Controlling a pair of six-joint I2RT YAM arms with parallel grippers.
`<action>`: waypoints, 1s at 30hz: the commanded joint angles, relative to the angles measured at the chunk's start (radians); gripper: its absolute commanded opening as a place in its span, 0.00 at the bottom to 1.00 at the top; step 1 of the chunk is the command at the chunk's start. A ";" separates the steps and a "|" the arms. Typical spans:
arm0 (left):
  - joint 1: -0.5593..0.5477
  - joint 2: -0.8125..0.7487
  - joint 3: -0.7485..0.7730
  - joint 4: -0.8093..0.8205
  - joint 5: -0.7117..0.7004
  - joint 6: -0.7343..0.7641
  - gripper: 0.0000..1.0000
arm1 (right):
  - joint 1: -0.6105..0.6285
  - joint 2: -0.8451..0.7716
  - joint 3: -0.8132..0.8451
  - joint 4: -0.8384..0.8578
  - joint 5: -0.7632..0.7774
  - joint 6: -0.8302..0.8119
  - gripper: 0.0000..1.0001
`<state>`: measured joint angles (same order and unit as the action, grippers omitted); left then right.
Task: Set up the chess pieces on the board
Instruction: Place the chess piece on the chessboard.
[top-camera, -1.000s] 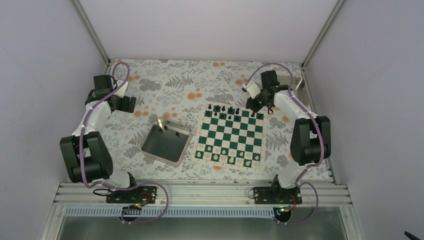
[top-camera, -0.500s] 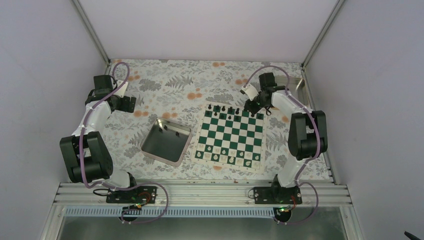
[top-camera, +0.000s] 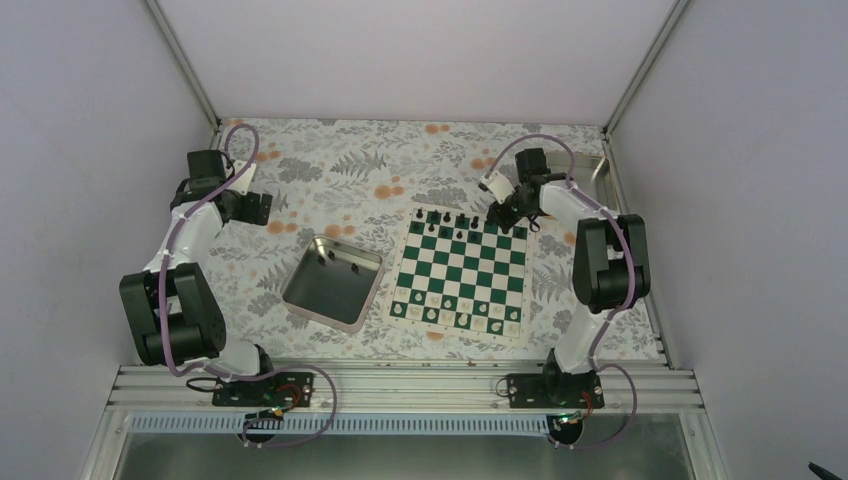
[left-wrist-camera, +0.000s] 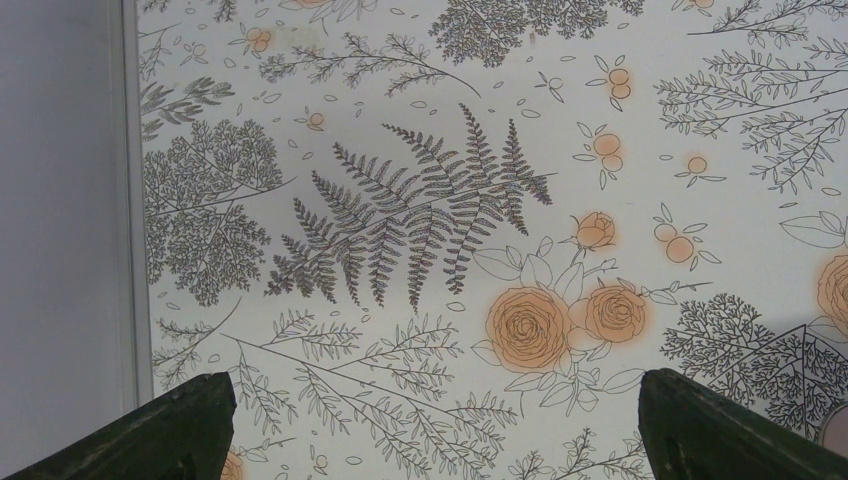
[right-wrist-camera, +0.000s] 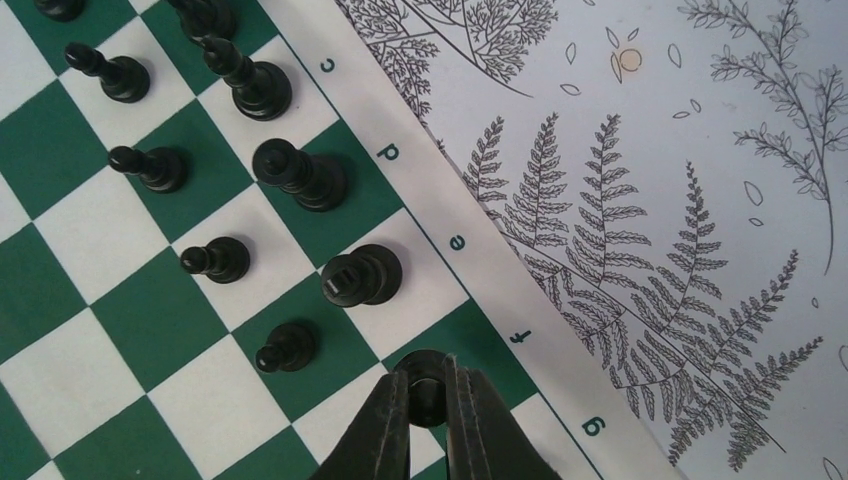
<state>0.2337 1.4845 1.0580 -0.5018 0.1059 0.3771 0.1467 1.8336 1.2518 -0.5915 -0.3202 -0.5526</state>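
A tiny black chess piece (right-wrist-camera: 425, 362) is pinched between the narrow fingers of the right gripper (right-wrist-camera: 427, 395). It sits over the far-row square marked f on the flat green-and-white checkered board (right-wrist-camera: 100, 330), just right of the squat black piece (right-wrist-camera: 362, 275) on e. The step looks like placing. Centre it, lower until the base seats flat, part the fingers gently, then lift straight up, clear of the neighbours. More black pieces (top-camera: 352, 268) lie in the square shiny metal tray (top-camera: 300, 280) left of the board. The left gripper (left-wrist-camera: 440, 410) hangs spread wide over the floral tablecloth (left-wrist-camera: 420, 200), holding nothing.
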 joint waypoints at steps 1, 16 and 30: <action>0.009 -0.006 0.010 0.013 0.006 -0.012 1.00 | -0.014 0.034 0.012 0.028 -0.016 -0.012 0.04; 0.009 -0.006 0.007 0.013 0.006 -0.012 1.00 | -0.025 0.067 0.017 0.034 -0.006 -0.022 0.05; 0.008 -0.009 0.000 0.015 0.007 -0.010 1.00 | -0.027 0.083 0.034 0.035 -0.011 -0.023 0.07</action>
<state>0.2337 1.4845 1.0580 -0.5022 0.1059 0.3767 0.1284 1.8996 1.2579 -0.5690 -0.3206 -0.5579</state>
